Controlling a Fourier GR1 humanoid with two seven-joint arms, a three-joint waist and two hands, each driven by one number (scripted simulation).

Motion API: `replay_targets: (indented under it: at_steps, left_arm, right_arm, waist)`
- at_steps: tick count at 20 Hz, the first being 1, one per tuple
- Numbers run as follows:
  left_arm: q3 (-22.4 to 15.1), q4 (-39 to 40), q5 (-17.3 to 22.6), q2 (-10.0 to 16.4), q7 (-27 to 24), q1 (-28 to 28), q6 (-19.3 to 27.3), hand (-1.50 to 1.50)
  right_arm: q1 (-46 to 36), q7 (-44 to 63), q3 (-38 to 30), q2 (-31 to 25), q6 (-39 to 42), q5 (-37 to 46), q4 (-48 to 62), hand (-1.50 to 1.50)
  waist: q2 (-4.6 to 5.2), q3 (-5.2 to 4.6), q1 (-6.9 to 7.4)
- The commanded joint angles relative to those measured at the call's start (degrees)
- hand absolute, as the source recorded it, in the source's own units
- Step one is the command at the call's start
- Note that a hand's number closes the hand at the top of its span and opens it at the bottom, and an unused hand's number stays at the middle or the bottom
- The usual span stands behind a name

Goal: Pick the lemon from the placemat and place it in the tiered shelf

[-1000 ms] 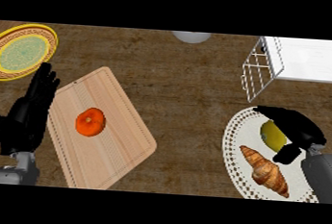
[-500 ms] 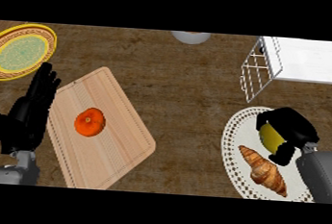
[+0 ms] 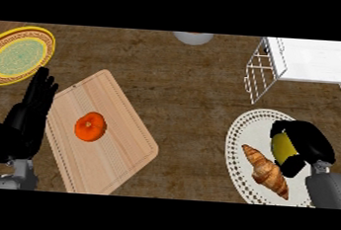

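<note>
Right hand (image 3: 307,145) curled round the lemon (image 3: 281,147), on the right part of the placemat (image 3: 244,132); I cannot tell if it is lifted. Croissant (image 3: 266,171) just beside. Shelf (image 3: 308,58) beyond the placemat, apart. Left hand (image 3: 27,118) far left, fingers straight, resting.

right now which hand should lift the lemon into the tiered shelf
Right: the right hand is curled round the lemon, near the tiered shelf; the left hand rests open far left.
</note>
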Motion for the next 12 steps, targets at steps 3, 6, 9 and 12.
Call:
replay_targets:
  at_steps: [3,6,9,12]
  left_arm:
    - [1.16,1.95,-0.27,0.15,1.06,-2.44,0.40,0.00]
    - [2.51,3.00,0.07,1.50,-1.20,-2.16,-0.94,0.00]
    - [1.25,4.63,0.03,-0.26,-4.20,0.03,-1.28,0.00]
    - [1.00,0.66,-0.33,0.00,2.47,-3.54,0.59,0.00]
  right_arm:
    - [7.38,6.76,-4.18,2.65,7.44,-7.69,-17.21,1.50]
    - [6.45,12.40,-5.01,5.23,10.26,-9.97,-27.35,1.50]
    - [2.57,15.14,-11.59,9.09,10.90,-18.51,-31.49,1.50]
    - [2.34,21.49,-16.68,8.76,13.09,-22.53,-40.86,1.50]
  waist:
    - [0.10,0.24,-0.50]
    - [0.04,0.20,-0.67]
    - [-0.08,0.14,-1.16]
    - [-0.21,0.24,-1.15]
